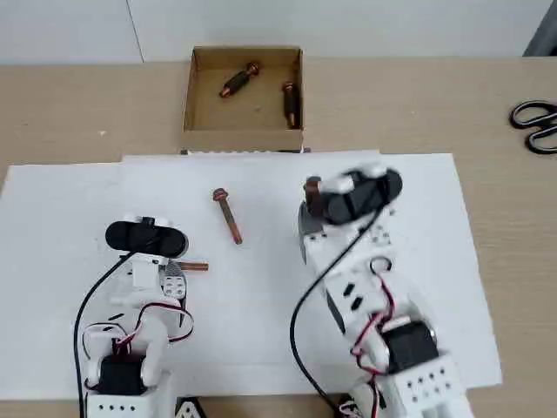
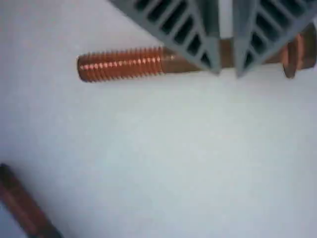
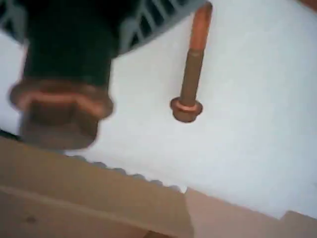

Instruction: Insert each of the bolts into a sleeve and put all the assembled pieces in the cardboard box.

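Down on the white paper sheet point(image 1: 418, 287), a copper-coloured loose bolt point(image 1: 228, 216) lies alone, its flanged hex head toward the cardboard box point(image 1: 244, 139). The left gripper point(image 2: 228, 67) is empty, over a second bolt's smooth shank. Its ribbed grey fingers point(image 2: 188, 25) are nearly together, and the shiny thread sticks out sideways. The right gripper point(image 1: 310, 205) is clamped on a sleeved bolt point(image 3: 62, 106), dark sleeve above flanged head, near the box, where two assembled pieces point(image 1: 239, 80) rest.

Black scissors point(image 1: 533, 127) lie on the wooden table point(image 1: 87, 104), off the white paper point(image 1: 261, 305).
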